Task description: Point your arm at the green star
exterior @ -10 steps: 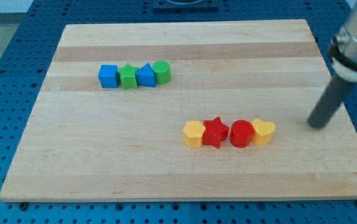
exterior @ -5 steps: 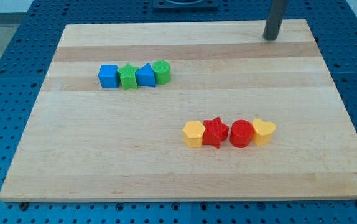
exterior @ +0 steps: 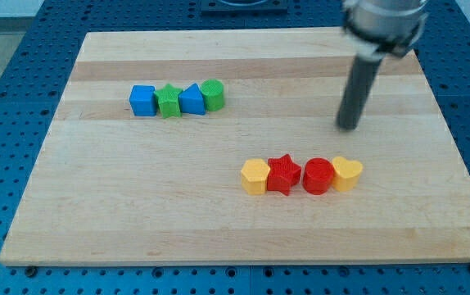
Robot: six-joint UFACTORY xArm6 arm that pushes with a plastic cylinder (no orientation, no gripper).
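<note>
Camera view: my tip (exterior: 349,127) now nearer, blocks unmoved.

Arm (exterior: 382,20) blurred (cropped at top)

Bright, even overhead light; no hard glare on wooden counter (exterior: 243,221). Blocks sharp, shadows short and soft, close under each. Rod and arm housing at 1 o'clock motion-blurred, edges smeared; my tip (exterior: 348,127) soft, faint shadow at base. Blue perforated surround (exterior: 6,131) slightly darker toward 9 o'clock. No noticeable edge distortion.
</note>
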